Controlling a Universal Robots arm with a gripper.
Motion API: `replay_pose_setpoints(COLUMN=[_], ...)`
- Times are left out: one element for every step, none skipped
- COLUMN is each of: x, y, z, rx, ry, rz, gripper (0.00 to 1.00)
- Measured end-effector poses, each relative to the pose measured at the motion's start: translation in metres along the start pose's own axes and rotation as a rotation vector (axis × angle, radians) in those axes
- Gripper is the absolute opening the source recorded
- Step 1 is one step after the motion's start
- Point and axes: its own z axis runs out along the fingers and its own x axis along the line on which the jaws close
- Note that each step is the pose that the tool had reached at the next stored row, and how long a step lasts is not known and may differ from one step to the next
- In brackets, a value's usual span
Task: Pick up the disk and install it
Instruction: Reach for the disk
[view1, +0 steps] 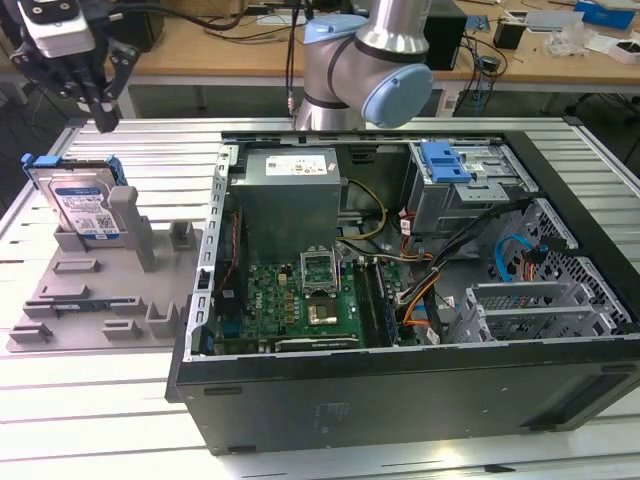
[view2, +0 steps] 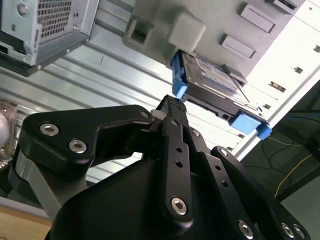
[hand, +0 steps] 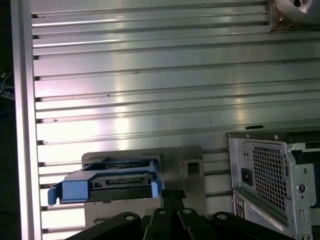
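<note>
End effector: black, two-fingered, hanging over the far corner of the ribbed aluminium worktop at the exterior view's left. Fingertips pressed together, narrow, nothing held between them. The end effector reads the same in the second wrist view and in the first wrist view.

Flat rectangular silver hard drive with a white-and-blue label and a blue plastic bracket stands on edge in a slot of the grey plastic fixture, label facing the near side. It sits just below the end effector, apart from it. Both wrist views show the drive beyond the fingertips, with a gap between them.

Open black desktop computer case lies on its side just beside the fixture, toward the exterior view's right. Inside it: grey metal power supply, green motherboard, blue plastic drive-bay clip at the far side.

Silver and light-blue robot arm joint stands behind the case.
</note>
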Motion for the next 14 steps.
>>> replay_pose_setpoints(x=[0.0038,0.0074,0.0134,0.0170,0.0207,0.0281,0.0316,0.0359,0.0428,0.0496,0.0531,0.0569,0.0613,0.0650], y=[0.0007,0.0014,0.0026,0.0033,0.0041,0.0058,0.0066,0.0077,0.0096,0.0114,0.0124,0.0136,0.0151,0.0164], z=[0.0001,0.0001,0.0003,0.0004,0.0005,0.0006,0.0007,0.0008,0.0009,0.0012,0.0012,0.0014,0.0015,0.0017], rx=[-0.0002,-0.0005,-0.0011,-0.0013,-0.0016,-0.0020,-0.0022,-0.0023,-0.0025,-0.0028,-0.0027,-0.0028,-0.0027,-0.0028], ry=[0.0001,0.0002,0.0001,0.0002,0.0002,0.0002,0.0003,0.0003,0.0003,0.0002,0.0003,0.0002,0.0003,0.0002], rz=[0.000,0.000,0.000,0.000,0.000,0.000,0.000,0.000,0.000,0.000,0.000,0.000,0.000,0.000], gripper=[0.11,0.11,0.11,0.11,0.11,0.11,0.11,0.11,0.11,0.11,0.11,0.11,0.11,0.11])
